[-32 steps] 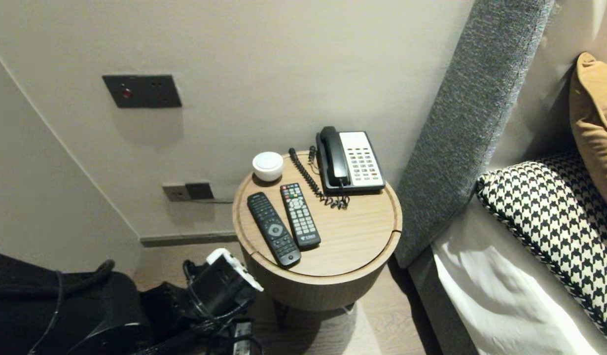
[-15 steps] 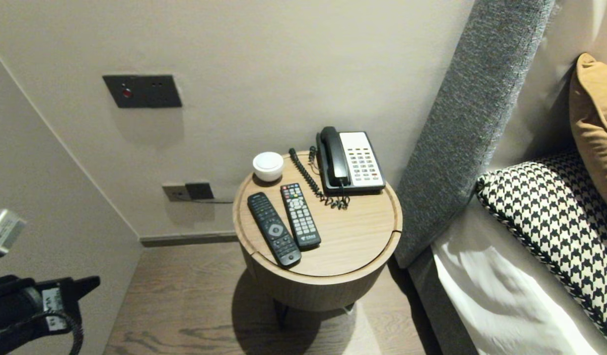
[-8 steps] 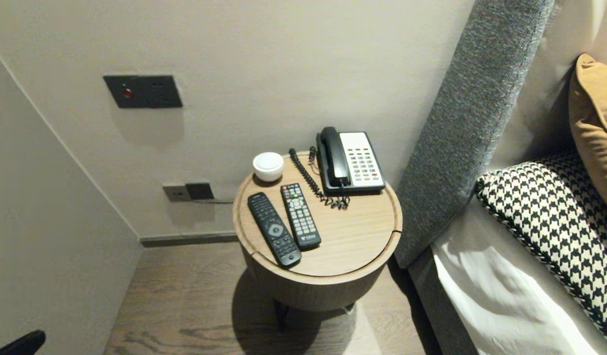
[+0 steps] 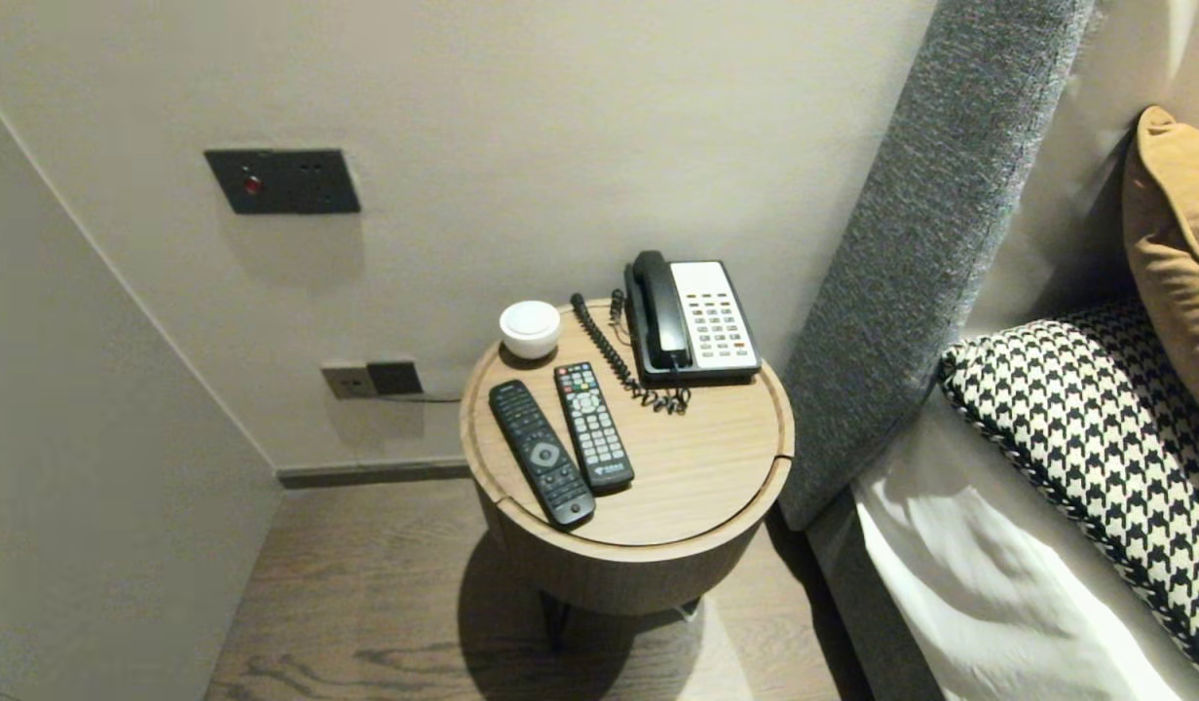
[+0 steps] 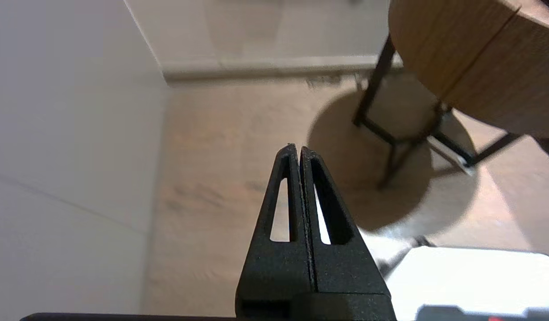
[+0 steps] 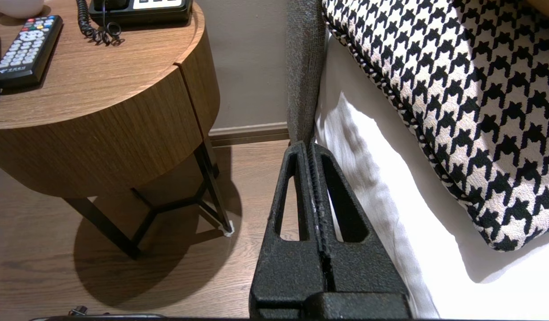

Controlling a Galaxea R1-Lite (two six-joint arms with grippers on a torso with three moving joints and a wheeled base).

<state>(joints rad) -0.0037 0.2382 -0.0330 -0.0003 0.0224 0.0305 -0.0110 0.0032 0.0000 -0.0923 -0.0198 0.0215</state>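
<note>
head view: flat and side by side at the front-left edge of the counter (image 4: 716, 487), black remote (image 4: 542, 453) and keypad remote (image 4: 593, 424), handy to reach; phone (image 4: 692, 319) at the back-right edge, by the wall. no arm in sight.

left wrist view: left gripper (image 5: 297, 149) pressed together, empty, low over the floor (image 5: 212, 156) near the counter's legs; countertop barely in view.

right wrist view: right gripper (image 6: 311, 146) pressed together, empty, between counter and bed (image 6: 368, 178); black remote cut off.
</note>
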